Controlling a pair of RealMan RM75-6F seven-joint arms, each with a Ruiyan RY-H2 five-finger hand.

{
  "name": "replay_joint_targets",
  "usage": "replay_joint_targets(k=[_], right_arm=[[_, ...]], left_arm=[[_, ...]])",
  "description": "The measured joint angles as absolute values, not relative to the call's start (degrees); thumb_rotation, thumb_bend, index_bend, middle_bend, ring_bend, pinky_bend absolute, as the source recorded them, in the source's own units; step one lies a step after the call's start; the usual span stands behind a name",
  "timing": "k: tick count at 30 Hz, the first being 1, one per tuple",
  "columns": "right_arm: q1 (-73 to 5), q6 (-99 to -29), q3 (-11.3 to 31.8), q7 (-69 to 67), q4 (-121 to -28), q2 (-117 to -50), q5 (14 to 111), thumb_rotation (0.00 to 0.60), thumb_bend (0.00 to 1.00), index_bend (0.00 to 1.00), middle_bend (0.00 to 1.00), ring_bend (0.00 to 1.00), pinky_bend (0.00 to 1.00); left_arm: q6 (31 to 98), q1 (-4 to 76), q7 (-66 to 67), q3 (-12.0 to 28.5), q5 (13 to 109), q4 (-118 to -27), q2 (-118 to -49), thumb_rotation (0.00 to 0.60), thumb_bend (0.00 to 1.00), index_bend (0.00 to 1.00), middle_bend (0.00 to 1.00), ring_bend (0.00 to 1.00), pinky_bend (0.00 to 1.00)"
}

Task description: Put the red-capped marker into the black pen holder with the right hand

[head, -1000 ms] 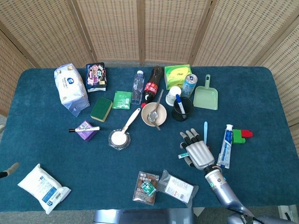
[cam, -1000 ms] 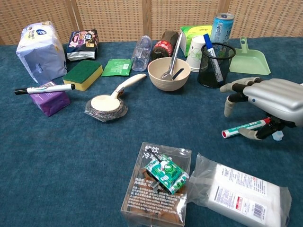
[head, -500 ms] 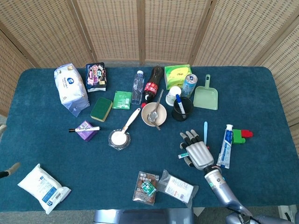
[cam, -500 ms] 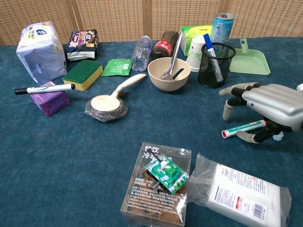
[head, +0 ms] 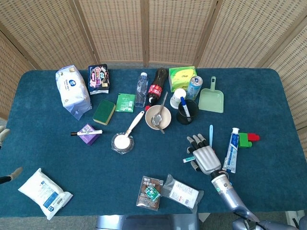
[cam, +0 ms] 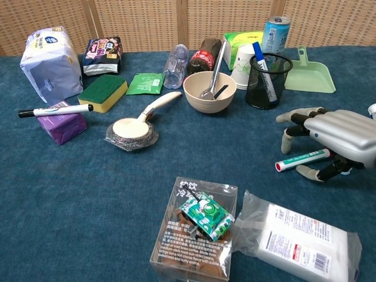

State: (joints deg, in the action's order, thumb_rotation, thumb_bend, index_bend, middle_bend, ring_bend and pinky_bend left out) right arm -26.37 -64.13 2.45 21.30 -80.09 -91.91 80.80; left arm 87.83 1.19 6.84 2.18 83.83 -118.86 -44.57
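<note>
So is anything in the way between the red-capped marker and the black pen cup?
Nothing visible. The red-capped marker lies under the right robot hand, and only bare blue cloth separates it from the black mesh pen holder.

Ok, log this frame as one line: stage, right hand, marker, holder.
stage: pre-grasp | right hand: arched over marker, holding nothing | red-capped marker: flat on table | black pen holder: upright, blue marker inside

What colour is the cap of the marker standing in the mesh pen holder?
Blue cap, clearest in the chest view.
</note>
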Motion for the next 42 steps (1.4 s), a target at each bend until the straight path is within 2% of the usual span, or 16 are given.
replay_joint_targets(k=[3, 9, 15, 24, 33, 42], right_arm=[[-26.24, -64.59, 2.4, 20.03, -79.43, -92.27, 81.29, 0.6, 0.45, 0.52, 0.04, 0.0, 0.12], [-25.92, -65.65, 2.04, 17.35, -77.18, -93.13, 82.72, 0.6, 0.47, 0.6, 0.06, 0.0, 0.13], [-25.66, -67.96, 2.06, 16.09, -76.78, -93.09, 84.79, 0.6, 0.49, 0.62, 0.07, 0.0, 0.13], [-25.6, -71.66, 3.71, 17.31, -82.9, -89.54, 86.88, 0.6, 0.52, 0.63, 0.09, 0.0, 0.13], [-26.65, -73.65, 8.94, 16.99, -94.88, -84.21, 86.26, 0.6, 0.52, 0.63, 0.09, 0.0, 0.14], [-30.43, -71.53, 17.91, 13.36, -103.25, -80.86, 79.24, 0.6, 0.54, 0.64, 0.11, 0.0, 0.18]], left_arm=[[87.73, 1.24, 6.91, 2.19, 83.7, -118.88, -44.58, 0.6, 0.2, 0.0, 0.0, 0.0, 0.0], [87.46, 1.4, 7.25, 2.15, 83.65, -118.95, -44.66, 0.6, 0.2, 0.0, 0.0, 0.0, 0.0], [87.39, 1.46, 7.29, 2.16, 83.47, -119.05, -44.67, 0.6, 0.2, 0.0, 0.0, 0.0, 0.0], [87.58, 1.33, 6.24, 2.1, 83.68, -118.91, -44.31, 0.6, 0.2, 0.0, 0.0, 0.0, 0.0], [87.81, 1.18, 5.03, 2.04, 84.06, -118.63, -43.88, 0.6, 0.2, 0.0, 0.0, 0.0, 0.0], [87.76, 1.2, 4.77, 2.02, 84.06, -118.51, -43.81, 0.6, 0.2, 0.0, 0.0, 0.0, 0.0]])
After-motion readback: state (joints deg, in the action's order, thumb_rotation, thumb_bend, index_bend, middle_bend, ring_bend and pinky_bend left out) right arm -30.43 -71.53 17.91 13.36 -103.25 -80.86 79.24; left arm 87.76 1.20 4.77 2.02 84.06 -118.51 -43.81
